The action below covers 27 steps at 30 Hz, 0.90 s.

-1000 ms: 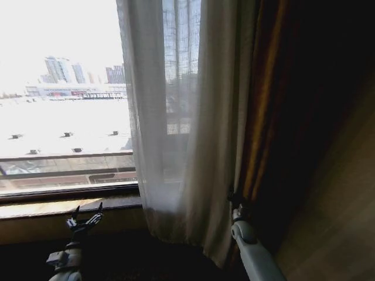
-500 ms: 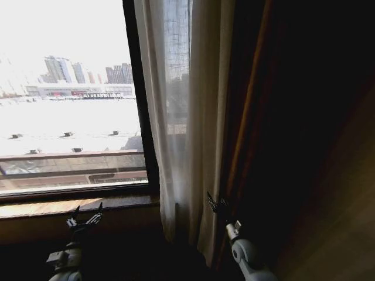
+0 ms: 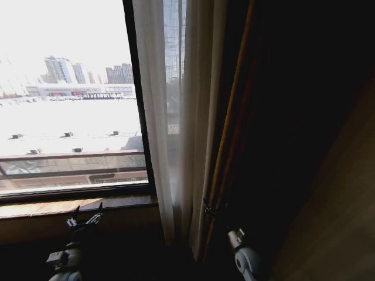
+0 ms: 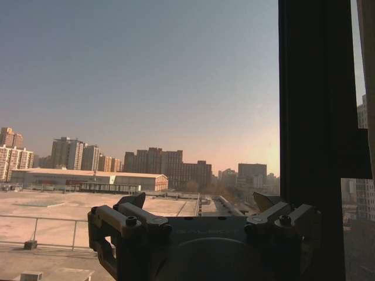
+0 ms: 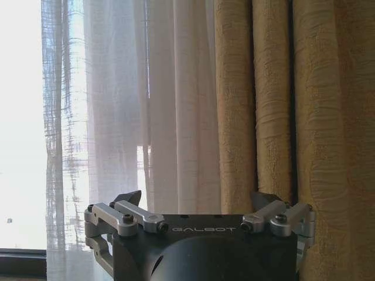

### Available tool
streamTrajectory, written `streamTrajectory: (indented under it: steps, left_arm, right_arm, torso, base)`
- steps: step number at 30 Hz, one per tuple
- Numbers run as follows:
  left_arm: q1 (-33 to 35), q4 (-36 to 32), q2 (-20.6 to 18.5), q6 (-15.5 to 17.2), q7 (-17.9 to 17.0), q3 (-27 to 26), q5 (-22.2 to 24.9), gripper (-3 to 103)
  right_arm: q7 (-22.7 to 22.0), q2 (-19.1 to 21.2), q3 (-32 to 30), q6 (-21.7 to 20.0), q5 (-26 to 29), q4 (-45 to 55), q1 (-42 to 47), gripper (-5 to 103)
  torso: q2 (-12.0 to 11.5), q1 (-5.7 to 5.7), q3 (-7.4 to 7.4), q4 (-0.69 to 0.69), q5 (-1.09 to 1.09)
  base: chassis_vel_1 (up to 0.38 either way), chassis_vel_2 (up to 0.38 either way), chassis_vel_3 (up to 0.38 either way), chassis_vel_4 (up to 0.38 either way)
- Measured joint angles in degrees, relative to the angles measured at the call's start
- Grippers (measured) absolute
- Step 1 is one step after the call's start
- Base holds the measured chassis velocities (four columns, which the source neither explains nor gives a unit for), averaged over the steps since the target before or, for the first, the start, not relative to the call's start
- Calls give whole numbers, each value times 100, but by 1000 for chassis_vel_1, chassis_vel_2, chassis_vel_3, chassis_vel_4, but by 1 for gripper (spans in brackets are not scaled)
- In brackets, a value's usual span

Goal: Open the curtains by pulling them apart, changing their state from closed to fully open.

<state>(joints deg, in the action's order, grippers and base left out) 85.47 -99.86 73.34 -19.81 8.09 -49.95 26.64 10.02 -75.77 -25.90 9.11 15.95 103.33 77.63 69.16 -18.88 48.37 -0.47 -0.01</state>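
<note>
**One panel bunched, pull nearly spent on the right**

One sheer white-cream pleated curtain (image 3: 176,117) hangs gathered into a narrow bundle just right of the dark window frame (image 3: 136,99), pressed against the dark brownish-gold opaque drape (image 3: 234,129) beside it. Left of that frame the glass is bare, with the city rooftops showing through.

My right claw (image 5: 199,202) sits low, just in front of the seam where sheer fabric meets drape; from its wrist camera the two fingers stand wide apart with nothing between them. My left claw (image 3: 85,218) hovers low by the wooden sill (image 3: 70,205), well apart from the fabric, its fingers also spread and empty, facing the open pane.

I judge this to be the tail end of sweeping the right-hand panel aside. How the other side of the window stands I cannot tell from here. If more travel is wanted, my next move would need the right claw to close on the sheer pleats, not the heavy drape touching them, and draw further right.
</note>
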Motion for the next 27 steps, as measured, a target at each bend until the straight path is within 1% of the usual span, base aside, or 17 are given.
streamTrajectory:
  steps: [6, 18, 21, 22, 25, 27]
  left_arm:
    - [0, 0, 0, 0, 1, 0, 0, 100]
    - [0, 0, 0, 0, 0, 0, 0, 100]
    - [-1, 0, 0, 0, 0, 0, 0, 100]
    - [-1, 0, 0, 0, 0, 0, 0, 100]
    - [-1, 0, -1, 0, 0, -1, 0, 100]
    - [-1, 0, -1, 0, -1, -2, 0, 100]
  right_arm:
    - [129, 17, -56, 45, -28, 30, 72, 100]
    - [200, 53, -124, 91, -17, 115, 103, 100]
    - [185, 60, -30, 308, 206, 48, 53, 100]
    - [185, 60, -30, 308, 206, 48, 53, 100]
    - [154, 34, 60, 553, 317, -99, -78, 100]
    - [166, 26, 69, 591, 318, -154, -121, 100]
  torso:
    - [0, 0, 0, 0, 0]
    - [0, 0, 0, 0, -1]
    - [0, 0, 0, 0, 3]
    - [0, 0, 0, 0, 3]
    - [0, 0, 0, 1, -1]
    - [0, 0, 0, 2, -2]
  base:
    - [146, 138, -136, -149]
    - [263, 277, -258, -278]
    - [325, 324, -352, -304]
    - [327, 325, -330, -316]
    - [314, 296, -302, -297]
    - [260, 246, -219, -217]
